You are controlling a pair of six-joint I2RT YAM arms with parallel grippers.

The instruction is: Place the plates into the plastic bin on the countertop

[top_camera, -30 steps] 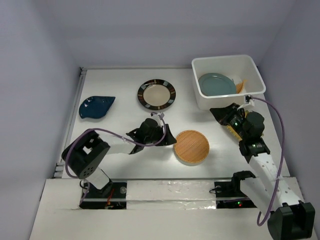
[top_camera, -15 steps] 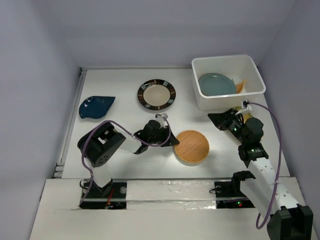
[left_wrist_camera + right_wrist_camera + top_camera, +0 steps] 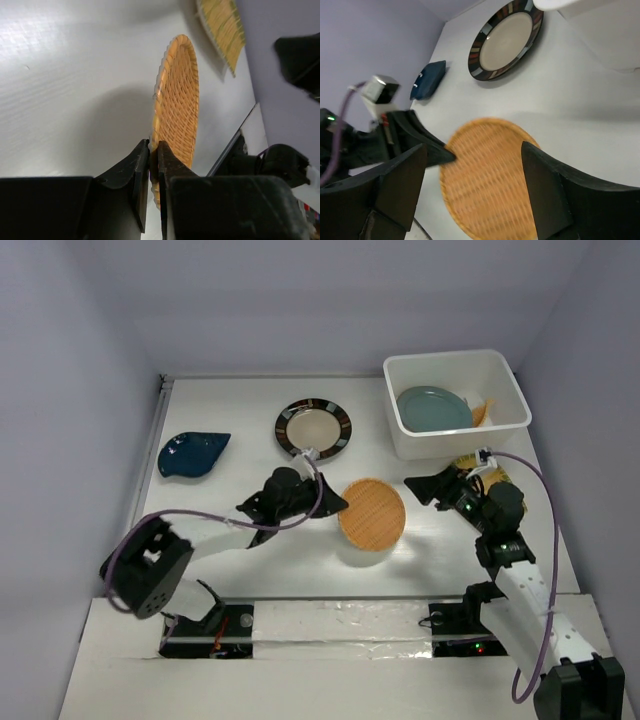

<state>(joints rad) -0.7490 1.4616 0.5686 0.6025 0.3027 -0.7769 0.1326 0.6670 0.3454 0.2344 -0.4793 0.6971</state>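
Note:
My left gripper (image 3: 328, 502) is shut on the rim of the round woven bamboo plate (image 3: 372, 513), which hangs tilted above the countertop (image 3: 240, 480). The left wrist view shows the jaws pinching that plate (image 3: 177, 95) edge-on. My right gripper (image 3: 425, 488) stands open just right of it, its fingers spread either side of the plate (image 3: 490, 190) without touching it. The white plastic bin (image 3: 510, 380) at the back right holds a grey-teal plate (image 3: 432, 408) and a tan piece (image 3: 481, 412). A brown-rimmed cream plate (image 3: 313, 427) and a dark blue teardrop plate (image 3: 193, 453) lie on the countertop.
Another woven plate (image 3: 468, 464) lies partly hidden under my right arm, just in front of the bin; it also appears in the left wrist view as a yellow-green weave (image 3: 222, 27). A metal rail (image 3: 150, 470) runs along the left edge. Lavender walls enclose the table.
My left gripper closed on the round bamboo plate's rim, lifted it and tilted it up off the table. My right gripper opened and swung left to face the plate.

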